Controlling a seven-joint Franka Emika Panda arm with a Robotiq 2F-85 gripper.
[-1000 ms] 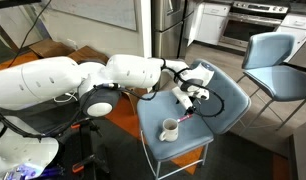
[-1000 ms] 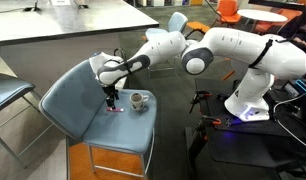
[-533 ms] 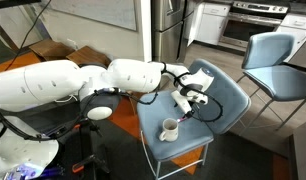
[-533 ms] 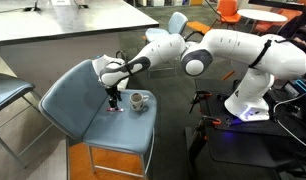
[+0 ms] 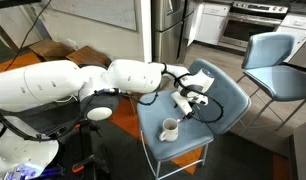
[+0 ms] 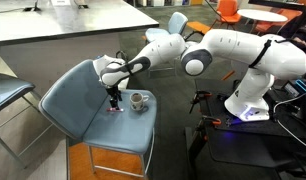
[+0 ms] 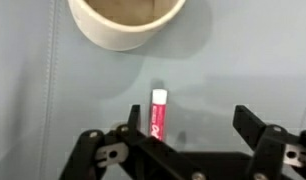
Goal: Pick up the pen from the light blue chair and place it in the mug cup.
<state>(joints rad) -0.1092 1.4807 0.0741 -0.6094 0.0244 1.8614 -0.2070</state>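
The pen, a short pink-red stick, lies on the seat of the light blue chair. In the wrist view it lies just inside the left finger of my gripper, which is open and low over the seat. The white mug cup stands on the seat just beyond the pen; it also shows in both exterior views. In both exterior views my gripper hangs beside the mug, and the pen shows as a small pink mark.
A second light blue chair stands to the back right, with part of one at the edge. A long counter runs behind the chair. The robot's base and cables stand beside the seat.
My gripper has lowered slightly toward the seat over the pen. The pen and mug have not moved.
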